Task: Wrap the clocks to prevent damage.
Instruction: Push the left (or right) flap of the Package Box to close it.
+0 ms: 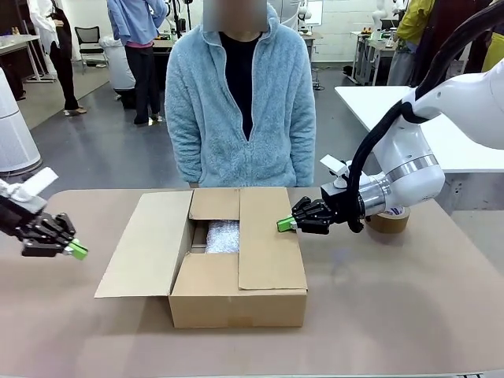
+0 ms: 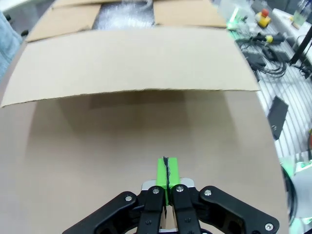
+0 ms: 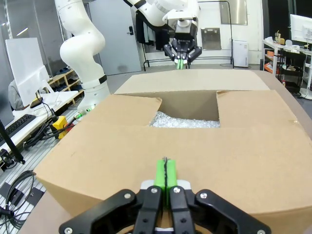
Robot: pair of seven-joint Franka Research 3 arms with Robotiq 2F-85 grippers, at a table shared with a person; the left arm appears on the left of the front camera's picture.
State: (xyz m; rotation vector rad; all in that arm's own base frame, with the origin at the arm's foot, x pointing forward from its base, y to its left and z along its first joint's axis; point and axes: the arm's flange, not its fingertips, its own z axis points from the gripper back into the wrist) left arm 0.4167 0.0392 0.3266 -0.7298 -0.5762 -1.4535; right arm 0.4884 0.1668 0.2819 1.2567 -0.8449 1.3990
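Two claws, both pressed together and pinching nothing, flank a box (image 1: pixel 236 303) at the middle of the surface (image 1: pixel 394 315). The left claw (image 1: pixel 77 250) hangs near the surface's left edge, its pads pointing toward the box. It is well apart from the left flap (image 1: pixel 146 244), which lies spread outward, and bare surface lies between them.

The right claw (image 1: pixel 285 224) reaches in from the right edge, and its tips sit over the outer edge of the right flap (image 1: pixel 268 236), which is folded flat across the top. I cannot tell whether the pads touch the cardboard. The short near and far flaps are folded inward too, leaving a gap in the box's left half.

Through that gap the clocks (image 1: pixel 222 235) show as a whitish bubble-wrap bundle lying inside the box.

A tape roll (image 1: pixel 387 220) rests toward the far right corner, partly behind the right arm. A person (image 1: pixel 240 102) stands at the far edge, just behind the box. Wide bare strips run along the near edge and to the right of the box.
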